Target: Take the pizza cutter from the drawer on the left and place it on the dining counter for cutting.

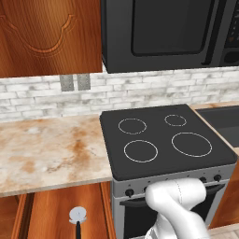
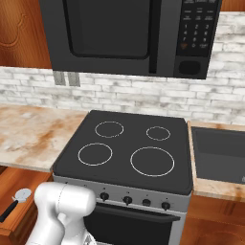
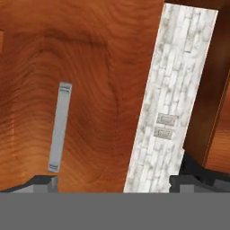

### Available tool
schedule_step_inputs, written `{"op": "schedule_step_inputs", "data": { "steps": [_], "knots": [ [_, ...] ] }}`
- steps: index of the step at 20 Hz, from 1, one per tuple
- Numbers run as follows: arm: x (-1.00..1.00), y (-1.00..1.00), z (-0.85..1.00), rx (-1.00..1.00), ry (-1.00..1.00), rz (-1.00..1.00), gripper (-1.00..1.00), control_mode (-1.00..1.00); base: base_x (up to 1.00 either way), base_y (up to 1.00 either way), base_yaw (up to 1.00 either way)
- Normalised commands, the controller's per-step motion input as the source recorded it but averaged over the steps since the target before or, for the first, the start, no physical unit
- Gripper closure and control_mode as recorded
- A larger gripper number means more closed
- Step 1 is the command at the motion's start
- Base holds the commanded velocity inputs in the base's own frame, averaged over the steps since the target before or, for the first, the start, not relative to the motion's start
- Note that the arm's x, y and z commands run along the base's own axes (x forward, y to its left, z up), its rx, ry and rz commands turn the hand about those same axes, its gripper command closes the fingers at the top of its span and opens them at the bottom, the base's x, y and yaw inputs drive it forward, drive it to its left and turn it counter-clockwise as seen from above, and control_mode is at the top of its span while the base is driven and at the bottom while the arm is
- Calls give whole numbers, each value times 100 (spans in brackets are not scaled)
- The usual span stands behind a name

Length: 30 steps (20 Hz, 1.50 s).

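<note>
One pizza cutter [image 1: 77, 217], lying in the open drawer [image 1: 56, 210] just left of the stove [image 1: 163, 140], below the marble counter [image 1: 46, 149]. Wheel blade points toward the counter edge, black handle runs toward the camera. Same cutter in the right base view [image 2: 18, 198], near the picture's left side.

Counts: one cooktop with four burner rings, four controls along the stove front in the right base view, one microwave [image 2: 129, 36] above the stove, two wall outlets [image 1: 74, 82] on the brick backsplash left of the microwave.

Fingers [image 3: 114, 182]: two dark tips at the bottom of the hand view, spread wide, released, nothing between them, touching nothing. They face a wooden drawer front [image 3: 81, 90] with one silver bar handle [image 3: 59, 126].
</note>
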Motion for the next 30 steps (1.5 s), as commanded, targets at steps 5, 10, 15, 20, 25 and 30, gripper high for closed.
{"op": "schedule_step_inputs", "data": {
  "steps": [5,10,15,20,25,30],
  "knots": [
    [-4,9,79,-1,-1,-7,-100,-100,0,0,0],
    [0,1,99,0,0,-6,-100,-100,0,0,0],
    [19,-2,82,0,0,-15,-100,-100,0,0,0],
    [65,-40,81,4,0,-23,-100,-100,0,0,0],
    [100,-58,61,9,0,-21,-100,-100,0,0,0],
    [100,-42,11,19,0,-16,-100,-100,0,0,0]
  ]
}}
